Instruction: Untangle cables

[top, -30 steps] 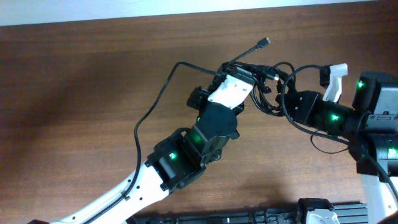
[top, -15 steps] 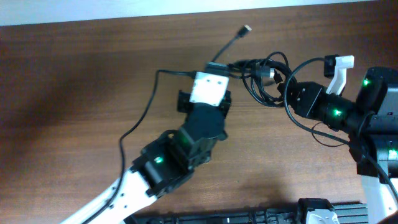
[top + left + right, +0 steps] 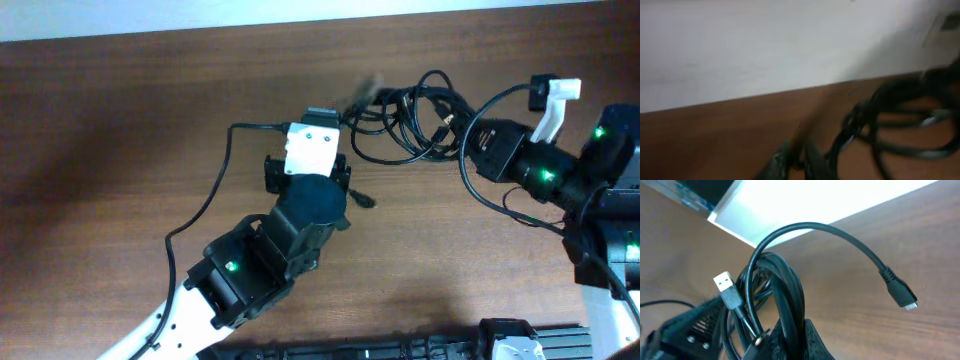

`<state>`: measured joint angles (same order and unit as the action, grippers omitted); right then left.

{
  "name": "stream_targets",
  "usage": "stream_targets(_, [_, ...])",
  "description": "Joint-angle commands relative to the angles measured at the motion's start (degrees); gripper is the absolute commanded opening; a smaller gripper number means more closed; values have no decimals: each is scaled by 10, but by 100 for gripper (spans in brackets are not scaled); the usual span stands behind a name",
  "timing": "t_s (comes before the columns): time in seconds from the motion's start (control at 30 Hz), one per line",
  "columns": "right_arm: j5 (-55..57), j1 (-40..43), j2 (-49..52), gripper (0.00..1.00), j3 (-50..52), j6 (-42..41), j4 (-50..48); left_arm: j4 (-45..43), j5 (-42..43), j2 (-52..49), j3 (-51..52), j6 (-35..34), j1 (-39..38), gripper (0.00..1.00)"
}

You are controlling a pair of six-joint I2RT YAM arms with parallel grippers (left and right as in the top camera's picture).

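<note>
the cables hang bunched in loose loops above the wooden table, toward its far edge, between the two grippers. the right gripper meets the bunch from the right. in its wrist view its fingers are clamped on several strands, which rise from the grip in an arch. a flat usb plug sticks up on the left of that arch, and a smaller plug hangs free on the right. the left gripper sits just left of the bunch (its wrist view is badly blurred). one strand runs up from near its fingertips, but i cannot tell whether it pinches that strand.
</note>
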<state>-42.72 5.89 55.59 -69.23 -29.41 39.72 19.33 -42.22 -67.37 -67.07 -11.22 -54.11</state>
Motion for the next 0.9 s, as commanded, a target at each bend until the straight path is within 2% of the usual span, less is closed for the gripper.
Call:
stream_targets(0.0, [14,2,-9,4,-18,12,-19,16,-30,9,-5,-1,10,23])
stream_targets(0.1, [27,2,-9,4,-18,66,-19,16,-30,14,-5,-1,10,42])
stream_targets(0.17, [29,2,-9,4,-18,96,-19,16,-30,20,-5,2,10,49])
stream_targets(0.3, [73,2,-9,4,-18,122,-20,21,-30,35,-5,6,10,49])
stream_targets(0.4, [75,2,-9,4,-18,147,-22,23,-8,49,-5,6,10,44])
stream_targets(0.47, [62,2,-9,4,-18,160,-21,20,56,54,-5,6,10,44])
stream_targets(0.53, [46,2,-9,4,-18,177,-22,13,134,53,-5,6,10,50])
stream_targets(0.57, [40,2,-9,4,-18,183,-23,8,189,52,-5,6,10,56])
stream_targets(0.6, [34,2,-9,4,-18,185,-23,4,228,50,-5,6,10,71])
stream_targets(0.67, [26,2,-9,4,-18,185,-23,-3,283,45,-5,6,10,86])
stream_targets(0.87, [2,2,-9,4,-18,184,-25,-4,329,24,-5,5,10,86])
